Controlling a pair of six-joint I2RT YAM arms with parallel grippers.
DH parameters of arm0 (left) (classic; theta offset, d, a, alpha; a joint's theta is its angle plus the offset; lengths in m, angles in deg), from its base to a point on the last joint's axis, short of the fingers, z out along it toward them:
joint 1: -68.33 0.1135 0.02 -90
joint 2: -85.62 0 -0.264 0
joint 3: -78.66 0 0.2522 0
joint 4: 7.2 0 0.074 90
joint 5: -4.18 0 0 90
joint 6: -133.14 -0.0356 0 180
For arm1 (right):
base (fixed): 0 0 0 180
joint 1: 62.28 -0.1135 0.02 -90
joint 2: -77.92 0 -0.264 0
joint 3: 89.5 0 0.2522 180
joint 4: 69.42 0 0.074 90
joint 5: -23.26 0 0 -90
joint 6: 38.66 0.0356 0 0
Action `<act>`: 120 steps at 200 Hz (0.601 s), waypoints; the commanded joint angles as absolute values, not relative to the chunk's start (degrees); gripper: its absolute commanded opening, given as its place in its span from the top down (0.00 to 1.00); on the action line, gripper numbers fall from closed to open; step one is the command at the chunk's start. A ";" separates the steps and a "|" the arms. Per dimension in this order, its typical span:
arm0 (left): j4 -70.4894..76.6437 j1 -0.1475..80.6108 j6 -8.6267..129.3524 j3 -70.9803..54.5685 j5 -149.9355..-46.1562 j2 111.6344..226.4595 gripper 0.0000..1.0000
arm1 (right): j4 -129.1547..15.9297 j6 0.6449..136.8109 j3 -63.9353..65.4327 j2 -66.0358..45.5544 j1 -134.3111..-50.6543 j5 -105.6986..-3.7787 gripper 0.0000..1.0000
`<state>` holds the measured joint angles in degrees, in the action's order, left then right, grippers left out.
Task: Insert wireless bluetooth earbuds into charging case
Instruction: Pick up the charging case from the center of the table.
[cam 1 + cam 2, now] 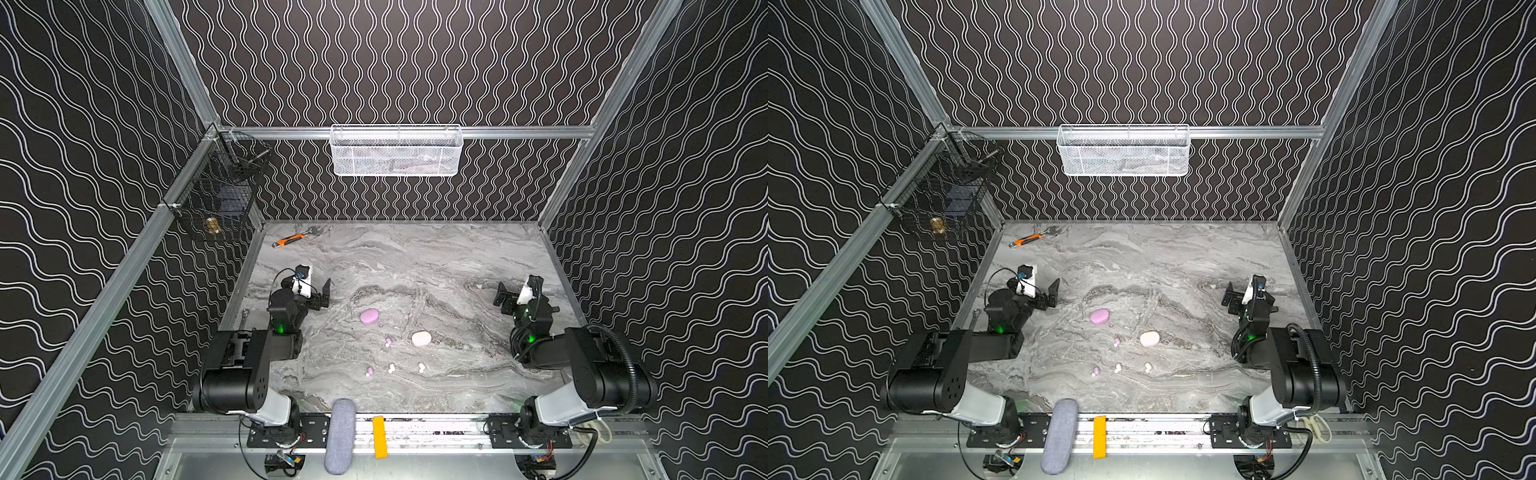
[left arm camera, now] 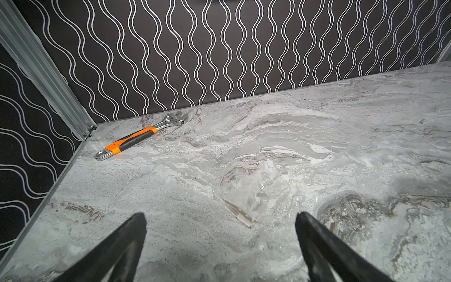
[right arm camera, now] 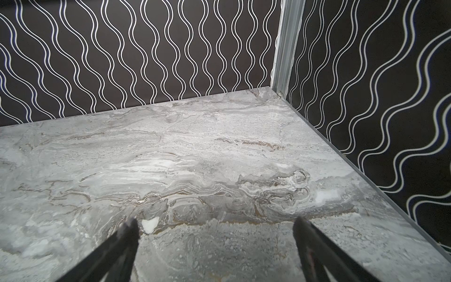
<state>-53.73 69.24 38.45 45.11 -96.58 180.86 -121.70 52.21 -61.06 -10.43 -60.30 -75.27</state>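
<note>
Two oval charging cases lie shut on the marble table in both top views: a lilac case and a cream case. The wireless bluetooth earbuds lie loose in front of them: one lilac bud between the cases, another lilac bud nearer the front, and two cream buds. My left gripper hovers open and empty to the left of the lilac case. My right gripper is open and empty at the far right. Neither wrist view shows cases or buds.
An orange-handled wrench lies in the back left corner. A white mesh basket hangs on the back rail and a black wire basket on the left rail. A grey pouch and a yellow block rest on the front rail.
</note>
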 commanded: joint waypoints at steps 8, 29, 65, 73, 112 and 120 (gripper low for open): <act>-54.55 69.25 38.22 44.81 -96.81 180.89 0.01 | -123.91 52.66 -60.81 -10.58 -60.34 -75.67 0.00; -54.53 69.30 38.14 44.83 -96.80 180.96 0.01 | -123.86 52.66 -60.80 -10.55 -60.26 -75.64 0.00; -54.55 69.24 38.67 44.96 -95.27 180.67 0.01 | -124.65 52.41 -61.30 -10.27 -60.35 -76.00 0.00; -54.54 69.29 38.98 44.85 -94.77 180.65 0.01 | -125.08 52.47 -61.46 -10.07 -60.70 -77.79 0.01; -53.12 69.30 38.95 46.24 -94.99 175.70 0.01 | -112.89 52.59 -57.62 -3.94 -63.81 -87.14 0.00; -52.06 69.25 38.65 46.35 -95.67 174.31 0.01 | -106.88 53.64 -55.64 -2.28 -64.44 -88.71 0.00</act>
